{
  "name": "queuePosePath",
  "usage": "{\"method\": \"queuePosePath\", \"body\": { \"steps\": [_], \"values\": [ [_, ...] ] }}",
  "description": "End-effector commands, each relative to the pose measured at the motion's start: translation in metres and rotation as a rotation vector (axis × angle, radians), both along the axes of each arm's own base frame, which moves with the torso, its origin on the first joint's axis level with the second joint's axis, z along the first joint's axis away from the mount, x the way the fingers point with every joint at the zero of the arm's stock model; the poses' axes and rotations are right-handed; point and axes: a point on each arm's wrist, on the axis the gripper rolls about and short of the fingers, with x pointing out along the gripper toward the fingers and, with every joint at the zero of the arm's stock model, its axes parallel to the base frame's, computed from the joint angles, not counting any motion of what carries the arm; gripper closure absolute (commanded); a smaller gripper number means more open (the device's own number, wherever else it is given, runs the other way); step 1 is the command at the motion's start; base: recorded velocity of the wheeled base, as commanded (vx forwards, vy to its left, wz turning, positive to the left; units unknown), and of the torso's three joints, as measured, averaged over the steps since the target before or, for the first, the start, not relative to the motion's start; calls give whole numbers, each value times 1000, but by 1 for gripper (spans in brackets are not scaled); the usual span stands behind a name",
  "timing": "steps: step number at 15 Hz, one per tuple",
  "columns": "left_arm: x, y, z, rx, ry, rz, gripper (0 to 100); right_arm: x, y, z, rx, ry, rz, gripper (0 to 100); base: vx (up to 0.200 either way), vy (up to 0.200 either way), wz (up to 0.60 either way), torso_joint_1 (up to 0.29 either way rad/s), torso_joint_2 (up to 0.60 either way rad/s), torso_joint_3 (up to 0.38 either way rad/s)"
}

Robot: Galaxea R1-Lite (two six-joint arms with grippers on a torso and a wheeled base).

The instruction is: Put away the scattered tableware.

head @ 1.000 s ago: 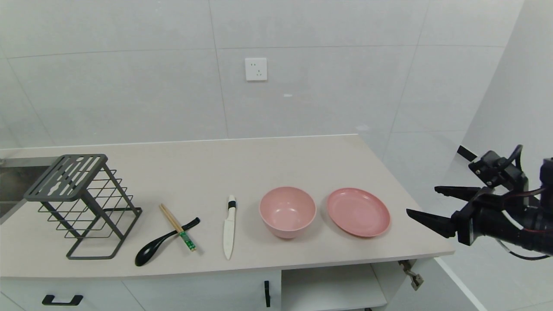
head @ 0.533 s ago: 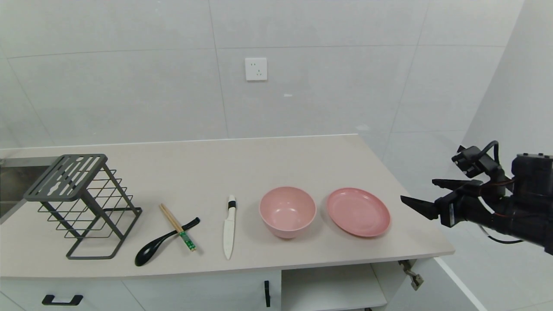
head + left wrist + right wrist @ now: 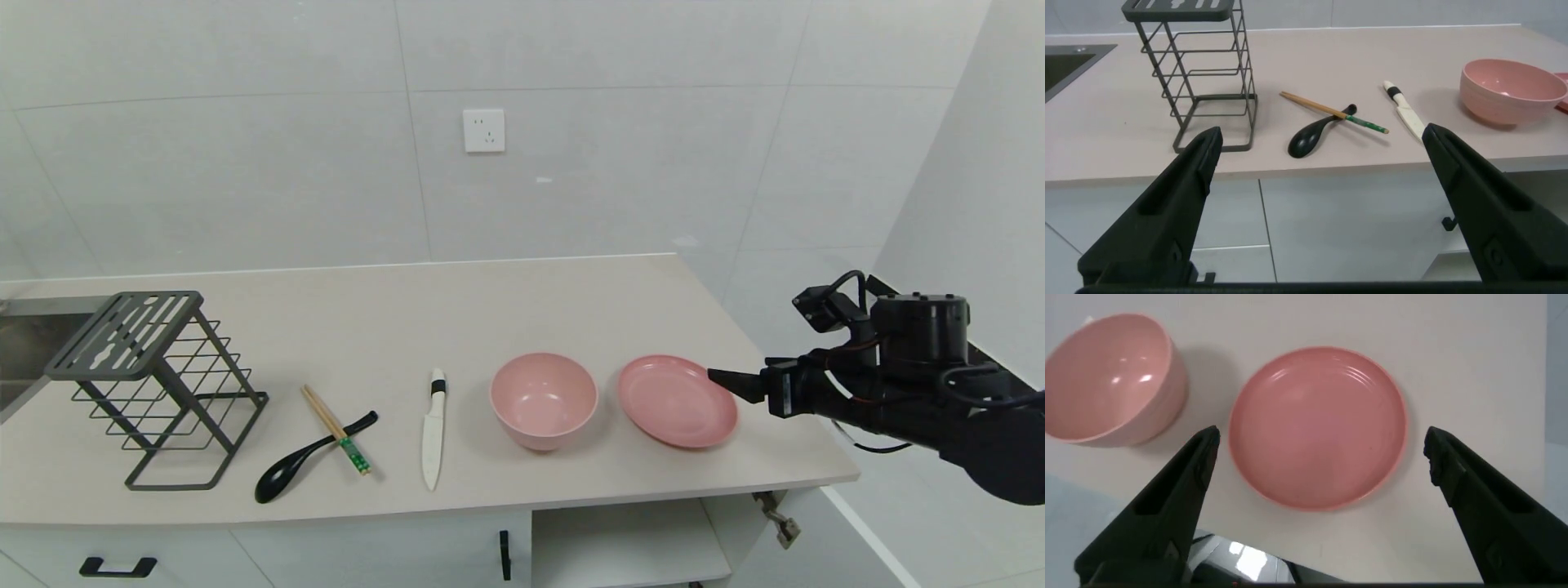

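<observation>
A pink plate lies at the right end of the counter, with a pink bowl just left of it. Further left lie a white knife, a black spoon and chopsticks crossing over the spoon. My right gripper hovers open at the plate's right rim; in the right wrist view its fingers straddle the plate, beside the bowl. My left gripper is open, held up before the counter's front, facing the spoon and knife.
A dark wire rack stands at the counter's left, beside a sink. Below the counter's front edge is an open cupboard shelf with its door hinge. The counter ends just right of the plate.
My right arm has swung down and to the left, from beyond the counter's right end to the plate's right rim. The tableware has not moved.
</observation>
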Motion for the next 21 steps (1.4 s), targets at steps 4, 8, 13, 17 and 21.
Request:
{"method": "queuePosePath", "body": {
  "steps": [4, 8, 13, 17, 21],
  "values": [
    [0, 0, 0, 1, 0, 0, 0, 25, 2, -40, -41, 97, -30, 0, 0, 0, 0, 0, 0, 0],
    [0, 0, 0, 1, 0, 0, 0, 39, 5, -58, -60, 88, -54, 0, 0, 0, 0, 0, 0, 0],
    [0, 0, 0, 12, 0, -1, 0, 57, 3, -75, -50, 41, -71, 0, 0, 0, 0, 0, 0, 0],
    [0, 0, 0, 12, 0, 1, 0, 66, 4, -82, -58, 39, -93, 0, 0, 0, 0, 0, 0, 0],
    [0, 0, 0, 12, 0, 1, 0, 69, 4, -91, -66, 54, -102, 0, 0, 0, 0, 0, 0, 0]
  ]
}}
